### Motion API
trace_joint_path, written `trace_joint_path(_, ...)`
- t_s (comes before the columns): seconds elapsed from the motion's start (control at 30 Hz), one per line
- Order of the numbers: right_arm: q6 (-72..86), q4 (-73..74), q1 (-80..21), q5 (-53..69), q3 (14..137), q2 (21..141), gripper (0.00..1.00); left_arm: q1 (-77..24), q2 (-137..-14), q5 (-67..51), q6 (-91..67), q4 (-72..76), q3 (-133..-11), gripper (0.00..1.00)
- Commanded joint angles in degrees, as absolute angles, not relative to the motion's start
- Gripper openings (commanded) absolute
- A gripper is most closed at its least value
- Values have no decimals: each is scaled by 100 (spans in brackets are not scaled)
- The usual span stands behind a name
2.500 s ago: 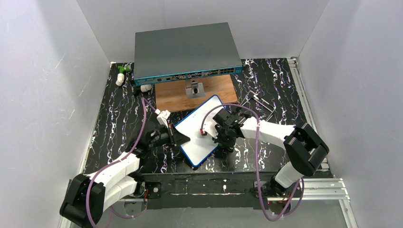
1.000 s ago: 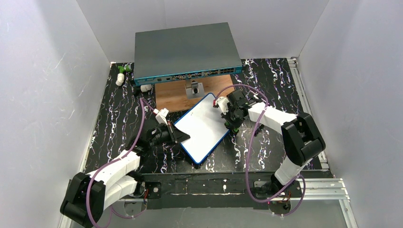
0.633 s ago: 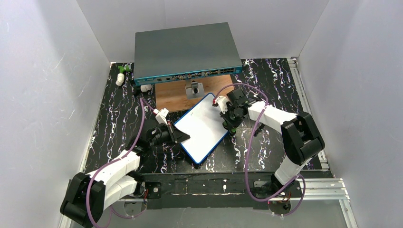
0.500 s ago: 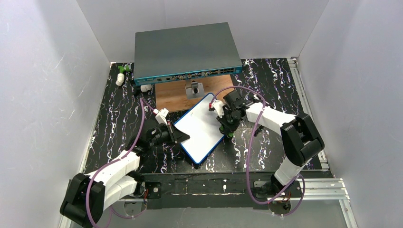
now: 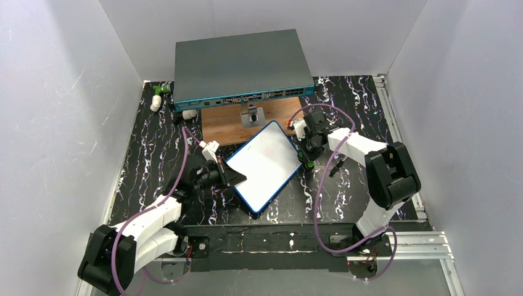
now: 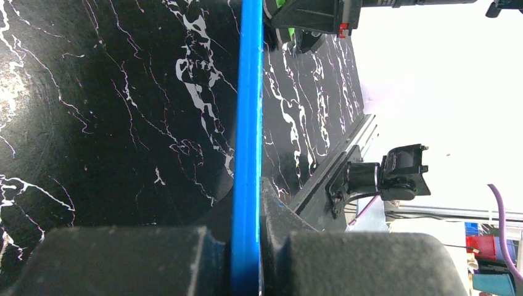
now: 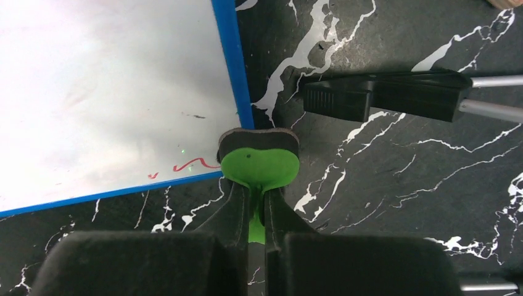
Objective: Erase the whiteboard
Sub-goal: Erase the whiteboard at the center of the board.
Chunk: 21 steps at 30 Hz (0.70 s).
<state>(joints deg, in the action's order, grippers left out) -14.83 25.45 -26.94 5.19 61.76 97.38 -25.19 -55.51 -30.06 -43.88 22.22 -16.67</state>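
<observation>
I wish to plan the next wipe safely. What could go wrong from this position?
1. The eraser in the right claw sits at the whiteboard's very corner; the small red marks beside it may be missed.
2. The left claw pinches only the board's blue edge, so a hard wipe might twist it loose.
3. A black tool lies close by on the table; a wide stroke could hit it.

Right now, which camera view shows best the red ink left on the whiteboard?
The right wrist view: a short red stroke lies near the whiteboard's corner, beside the green eraser. The top view shows the whole board, but the ink is too small to see. The left wrist view shows only its blue frame, edge-on.
</observation>
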Motion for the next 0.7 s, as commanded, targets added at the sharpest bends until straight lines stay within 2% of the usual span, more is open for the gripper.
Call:
trace_joint_path(0.0,-1398,2500,-2751,533,6455,9994,1,-2575,-5760,-3155,-4103,1239,-1582,0)
trace_joint_path(0.27,-1967,3321,-3052,2163,6409,9951,1,-2577,-5731,-3163,-4097,1230,-1607,0)
trace_joint_path(0.4,-2195,3616,-3359,2584,6358,9835,1,-2576,-5698,-3173,-4086,1196,-1617,0)
trace_joint_path(0.53,-2042,3429,-3406,2236,6303,9765,1,-2575,-5653,-3164,-4080,1194,-1593,0)
trace_joint_path(0.67,-1597,3012,-2960,1482,6349,9621,1,-2580,-5642,-3173,-4090,1204,-1575,0)
